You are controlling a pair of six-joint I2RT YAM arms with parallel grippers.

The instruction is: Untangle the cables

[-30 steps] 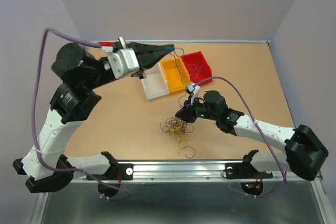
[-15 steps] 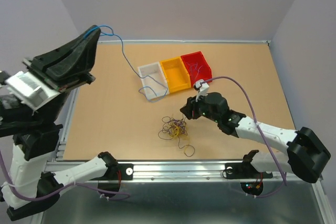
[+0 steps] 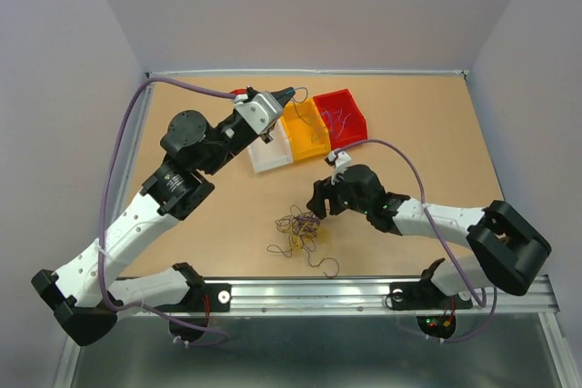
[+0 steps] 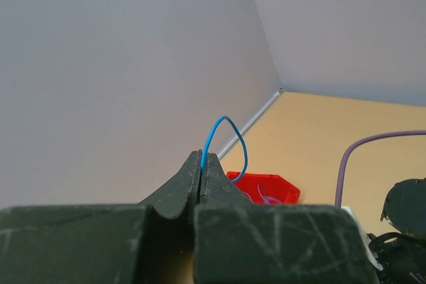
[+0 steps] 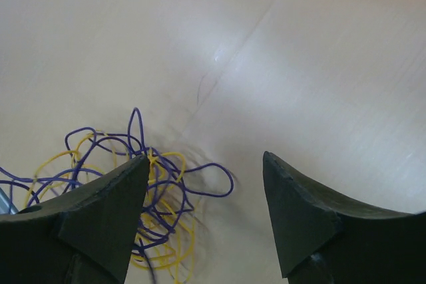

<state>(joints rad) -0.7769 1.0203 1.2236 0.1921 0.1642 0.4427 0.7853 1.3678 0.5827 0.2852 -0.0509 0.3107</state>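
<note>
The cables (image 3: 296,225) lie as a loose bunch of purple, yellow and dark wires on the table, left of my right gripper (image 3: 315,207). In the right wrist view that gripper (image 5: 205,159) stands open just above the table. The purple and yellow loops (image 5: 154,194) sit by its left finger (image 5: 113,211), and one purple loop reaches into the gap. My left gripper (image 3: 289,94) hovers over the bins at the back. It (image 4: 202,157) is shut on a thin blue wire (image 4: 225,123) that arcs up out of its tips.
Three small bins stand in a row at the back: white (image 3: 269,159), yellow (image 3: 306,139) and red (image 3: 343,119), the red one with thin wires inside. A dark wire (image 3: 325,265) curls off the bunch toward the front rail (image 3: 309,293).
My left arm swung from high on the left down to the bins, the blue wire still in its jaws. My right gripper opened and dropped toward the bunch, which shifted slightly.
</note>
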